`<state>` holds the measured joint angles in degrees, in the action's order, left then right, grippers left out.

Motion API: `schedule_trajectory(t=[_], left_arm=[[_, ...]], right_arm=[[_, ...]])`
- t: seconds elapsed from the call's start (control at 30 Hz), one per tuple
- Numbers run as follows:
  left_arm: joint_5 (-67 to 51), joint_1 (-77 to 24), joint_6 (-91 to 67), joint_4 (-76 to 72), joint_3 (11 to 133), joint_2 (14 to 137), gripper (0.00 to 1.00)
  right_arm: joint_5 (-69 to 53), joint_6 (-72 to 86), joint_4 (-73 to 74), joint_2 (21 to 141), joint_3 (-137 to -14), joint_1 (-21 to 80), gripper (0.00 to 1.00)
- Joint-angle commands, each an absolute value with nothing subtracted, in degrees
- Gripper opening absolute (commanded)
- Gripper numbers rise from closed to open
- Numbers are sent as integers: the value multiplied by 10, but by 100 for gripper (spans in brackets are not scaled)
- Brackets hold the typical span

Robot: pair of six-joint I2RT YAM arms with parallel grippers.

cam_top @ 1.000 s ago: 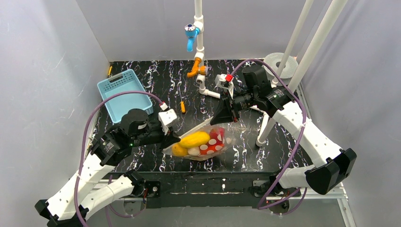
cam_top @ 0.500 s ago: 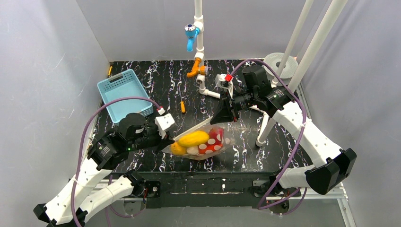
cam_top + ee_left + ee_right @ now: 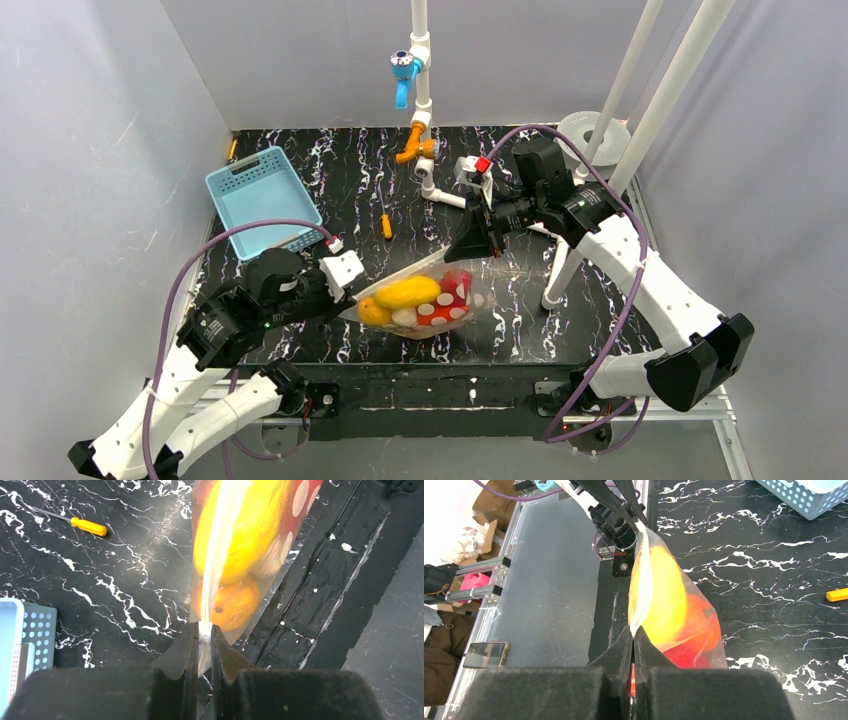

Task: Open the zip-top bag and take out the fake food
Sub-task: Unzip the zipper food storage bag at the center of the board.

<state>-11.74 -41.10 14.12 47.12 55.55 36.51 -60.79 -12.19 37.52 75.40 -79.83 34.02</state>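
Plastic zip-top bag (image 3: pixel 440 305), pinched at its slider (image 3: pixel 204 628) by left tool (image 3: pixel 203 635) and opposite corner by right tool (image 3: pixel 632 632), may slip if tugged hard.

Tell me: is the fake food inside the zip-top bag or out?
Inside. The fake food shows yellow and orange through the clear zip-top bag, pinched at opposite ends by the left gripper and right gripper.

Robot lab cell: grey enclosure walls (image 3: pixel 90 150).
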Motion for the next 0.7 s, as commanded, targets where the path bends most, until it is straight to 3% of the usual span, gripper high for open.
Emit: schedule_trajectory(t=[0.0, 0.67], left_arm=[[-64, -410, 174, 521, 548, 359, 0], [12, -410, 255, 551, 534, 315, 0]], right_arm=[[-616, -121, 367, 751, -818, 332, 1], [-613, -123, 366, 752, -814, 333, 1]])
